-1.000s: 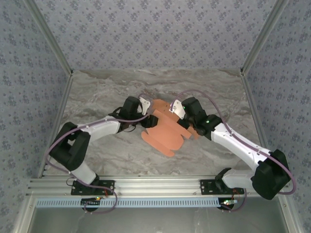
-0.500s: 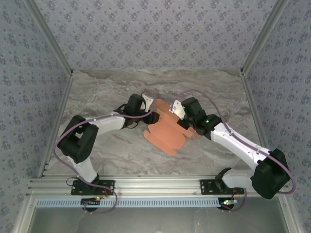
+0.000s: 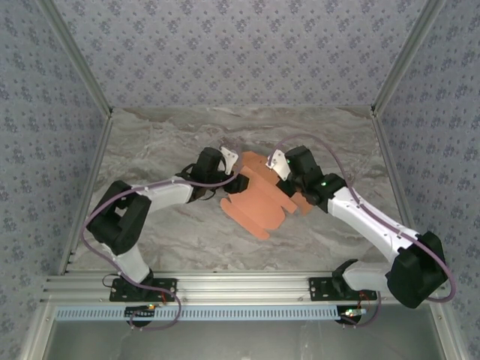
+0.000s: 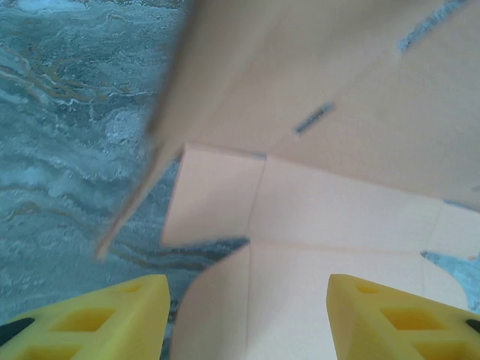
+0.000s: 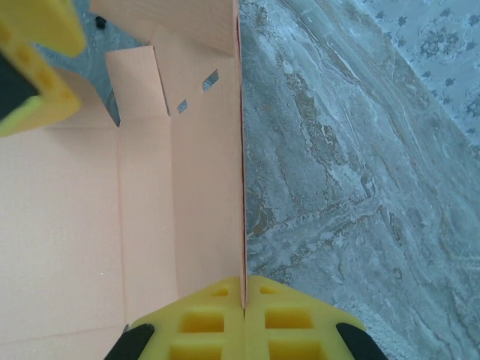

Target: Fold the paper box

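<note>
The paper box point(image 3: 257, 201) is a salmon-orange die-cut sheet lying mid-table, partly folded, with one panel standing up. My right gripper point(image 3: 278, 169) is at its far right side. In the right wrist view this gripper point(image 5: 244, 300) is shut on the thin edge of the upright panel point(image 5: 206, 150). My left gripper point(image 3: 237, 180) is at the sheet's far left corner. Its yellow fingers point(image 4: 97, 319) stand open just above a flat panel point(image 4: 337, 217), with nothing gripped between them. A raised flap point(image 4: 300, 67) leans above them.
The marble tabletop point(image 3: 165, 142) lies open to the left, behind and in front of the sheet. Patterned walls point(image 3: 240, 45) close in the back and sides. A metal rail point(image 3: 240, 289) with both arm bases runs along the near edge.
My left arm has moved only a little, keeping its gripper at the sheet's left corner. The sheet's far part has shifted slightly. My right gripper keeps its hold.
</note>
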Robot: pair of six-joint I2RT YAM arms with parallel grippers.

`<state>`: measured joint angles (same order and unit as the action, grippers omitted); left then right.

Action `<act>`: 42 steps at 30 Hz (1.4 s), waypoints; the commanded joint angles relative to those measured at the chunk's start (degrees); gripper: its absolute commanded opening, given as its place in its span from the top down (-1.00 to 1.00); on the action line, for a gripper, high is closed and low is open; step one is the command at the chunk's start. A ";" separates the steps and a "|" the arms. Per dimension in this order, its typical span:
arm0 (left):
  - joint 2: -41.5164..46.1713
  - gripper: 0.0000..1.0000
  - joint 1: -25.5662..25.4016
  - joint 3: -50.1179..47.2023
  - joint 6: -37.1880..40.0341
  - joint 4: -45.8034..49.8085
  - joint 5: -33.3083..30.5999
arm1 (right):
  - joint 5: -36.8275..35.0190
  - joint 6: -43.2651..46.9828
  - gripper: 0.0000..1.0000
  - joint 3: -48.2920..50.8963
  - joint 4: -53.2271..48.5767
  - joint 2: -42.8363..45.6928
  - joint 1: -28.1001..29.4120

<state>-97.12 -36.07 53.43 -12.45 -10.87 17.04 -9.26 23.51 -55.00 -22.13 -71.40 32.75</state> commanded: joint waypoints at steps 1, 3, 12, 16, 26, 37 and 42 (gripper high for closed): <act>4.68 -0.17 -0.14 -2.40 1.19 -3.77 -0.71 | 6.07 -3.50 0.97 -3.29 -3.09 0.56 -2.14; 5.77 -0.19 -0.16 -3.44 2.49 -4.62 -0.59 | 9.06 -4.54 0.97 -4.27 -4.71 0.64 -3.26; 5.74 -0.20 -0.24 -2.88 9.50 -3.59 -1.20 | 19.57 -6.55 0.97 -7.88 -10.97 1.34 -6.31; 4.63 -0.21 -0.69 -1.77 11.42 -2.55 -4.34 | 22.07 -7.64 0.97 -8.45 -11.44 1.79 -7.18; 1.29 -0.22 -2.17 1.16 11.31 -1.86 -6.75 | 23.02 -8.30 0.97 -8.27 -10.74 1.74 -7.29; 0.55 -0.34 -3.99 -0.12 8.50 -5.04 -22.25 | 22.88 -8.24 0.98 -8.10 -11.09 1.88 -7.38; -1.17 -0.32 -3.97 0.85 8.53 -5.63 -14.51 | 22.69 -8.13 0.97 -7.88 -11.02 1.78 -7.50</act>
<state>-96.84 -39.55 52.95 -3.42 -14.87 -0.69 12.49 16.03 -61.56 -32.01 -70.74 25.74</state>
